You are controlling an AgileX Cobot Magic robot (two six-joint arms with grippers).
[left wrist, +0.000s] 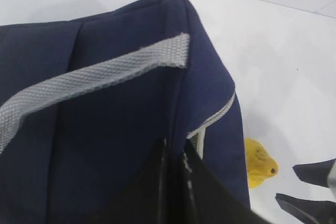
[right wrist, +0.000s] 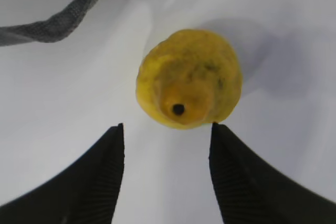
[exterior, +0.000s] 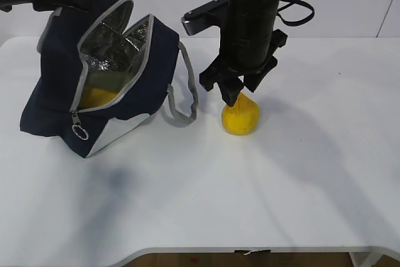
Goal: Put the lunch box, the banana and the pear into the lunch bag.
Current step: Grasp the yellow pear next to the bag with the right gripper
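The navy lunch bag [exterior: 56,92] lies tilted at the left, its zipper open and the foil lining showing. Inside it I see a yellow patch, apparently the banana [exterior: 97,97], and a dull green patch behind it, perhaps the lunch box lid [exterior: 115,79]. My left gripper [left wrist: 176,148] is shut on the bag's navy fabric [left wrist: 105,145] at its far top edge. The pear [exterior: 241,117] stands on the table right of the bag. My right gripper [exterior: 232,95] is open just above it, its jaws on either side of the pear's top [right wrist: 189,77], not touching.
The bag's grey webbing handle [exterior: 181,114] loops onto the table between bag and pear, and shows in the right wrist view [right wrist: 52,22]. The zipper's ring pull [exterior: 79,131] hangs at the bag's front. White table [exterior: 250,204] all round.
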